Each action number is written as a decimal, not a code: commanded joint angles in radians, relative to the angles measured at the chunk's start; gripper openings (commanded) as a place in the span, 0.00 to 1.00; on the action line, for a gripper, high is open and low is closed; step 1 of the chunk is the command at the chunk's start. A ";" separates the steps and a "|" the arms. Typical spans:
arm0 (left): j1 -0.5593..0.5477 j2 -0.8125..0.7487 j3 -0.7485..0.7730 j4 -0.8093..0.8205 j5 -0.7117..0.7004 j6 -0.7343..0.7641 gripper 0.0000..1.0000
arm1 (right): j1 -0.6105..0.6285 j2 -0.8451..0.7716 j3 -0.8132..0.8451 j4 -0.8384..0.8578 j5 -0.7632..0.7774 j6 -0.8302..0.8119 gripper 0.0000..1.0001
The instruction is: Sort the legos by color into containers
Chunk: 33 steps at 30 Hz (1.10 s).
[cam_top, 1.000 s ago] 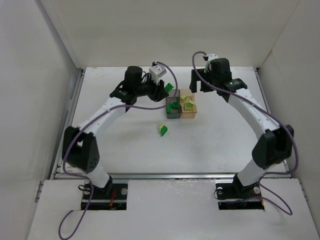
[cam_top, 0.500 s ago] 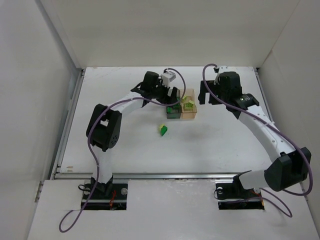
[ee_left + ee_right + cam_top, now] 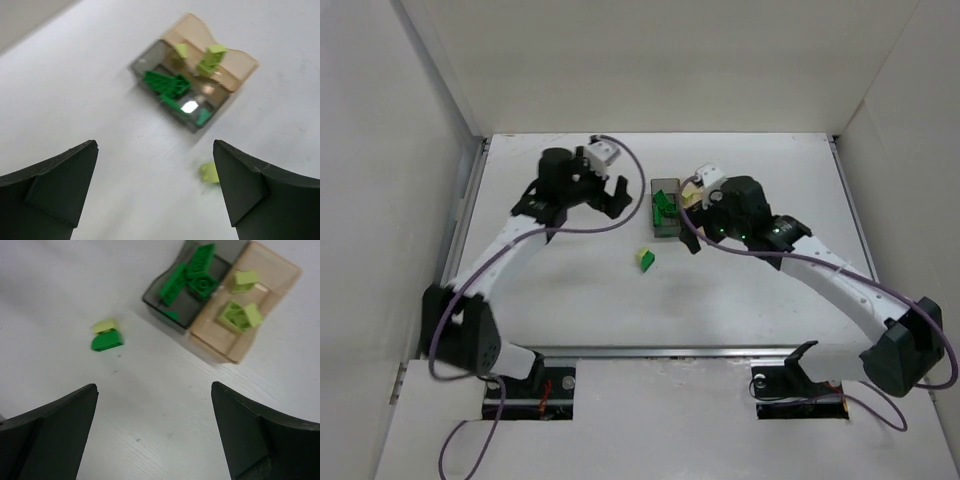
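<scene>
Two adjoining containers stand mid-table. The smoky grey one (image 3: pixel 664 212) (image 3: pixel 175 95) (image 3: pixel 196 286) holds several dark green legos (image 3: pixel 192 275). The pale orange one (image 3: pixel 222 57) (image 3: pixel 247 317) holds pale yellow-green legos (image 3: pixel 239 314). In the top view my right arm covers most of the orange one. Two loose legos lie touching in front of the grey container: a pale one (image 3: pixel 104 326) and a dark green one (image 3: pixel 106 342) (image 3: pixel 646 259). My left gripper (image 3: pixel 605 195) (image 3: pixel 155 190) hangs open and empty to the left of the containers. My right gripper (image 3: pixel 688 226) (image 3: pixel 155 435) hovers open and empty by the containers' near side.
White walls close in the table on the left, back and right. The right arm's forearm (image 3: pixel 820 270) stretches across the table's right half. The left arm (image 3: pixel 510 245) runs along the left side.
My left gripper opened and drew back leftward from above the grey container. My right arm swung in from the back right and now hovers at the containers.
</scene>
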 commanded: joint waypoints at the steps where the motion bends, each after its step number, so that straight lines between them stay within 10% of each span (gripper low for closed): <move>1: 0.073 -0.235 -0.169 0.012 -0.114 0.105 0.99 | 0.073 0.062 0.002 0.134 -0.100 -0.022 1.00; 13: -0.051 -0.611 -0.550 0.271 -0.822 0.016 1.00 | 0.167 0.450 0.185 0.181 0.094 0.594 1.00; 23: -0.137 -0.688 -0.676 0.432 -0.874 0.045 1.00 | 0.227 0.594 0.176 0.152 0.098 0.643 0.63; 33: -0.160 -0.708 -0.698 0.404 -0.883 0.012 1.00 | 0.245 0.669 0.228 0.099 0.131 0.637 0.58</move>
